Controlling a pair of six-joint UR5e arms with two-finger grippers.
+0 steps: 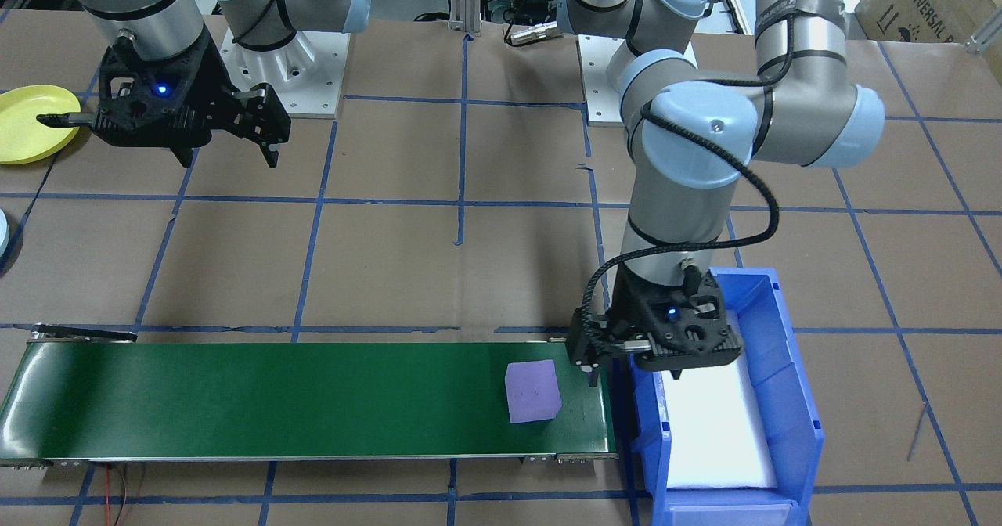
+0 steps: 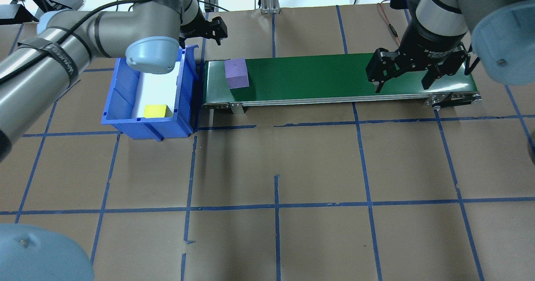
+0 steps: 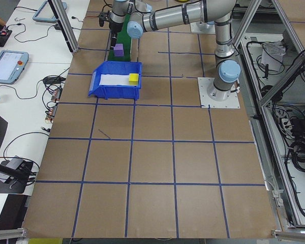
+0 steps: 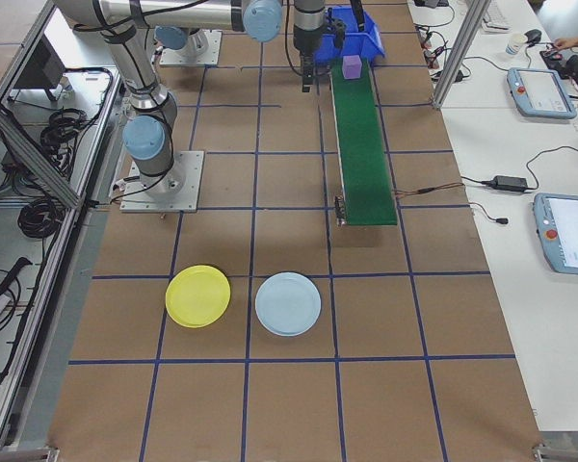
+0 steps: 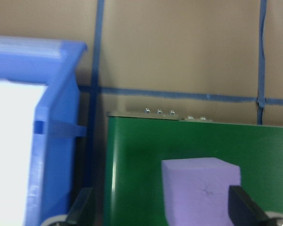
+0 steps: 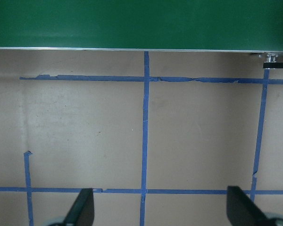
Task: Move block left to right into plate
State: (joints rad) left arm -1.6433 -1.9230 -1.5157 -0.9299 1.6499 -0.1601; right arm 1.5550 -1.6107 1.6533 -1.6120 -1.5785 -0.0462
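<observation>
Purple block (image 2: 236,73): resting on the green belt (image 2: 326,78), at the end beside the blue bin (image 2: 125,105).
Left tool (image 1: 595,362): fingers apart, empty, apparently just off the block.
Right tool (image 2: 403,74): fingers apart, waiting at the far end.
Yellow plate (image 4: 197,295): on the bench, well apart.
Handling: let the belt carry the block; right tool grips it square.

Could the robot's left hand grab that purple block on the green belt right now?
Probably yes. The left hand is open and empty, right beside the purple block at the belt's end, with nothing between them; the blue bin sits on its other side.
</observation>
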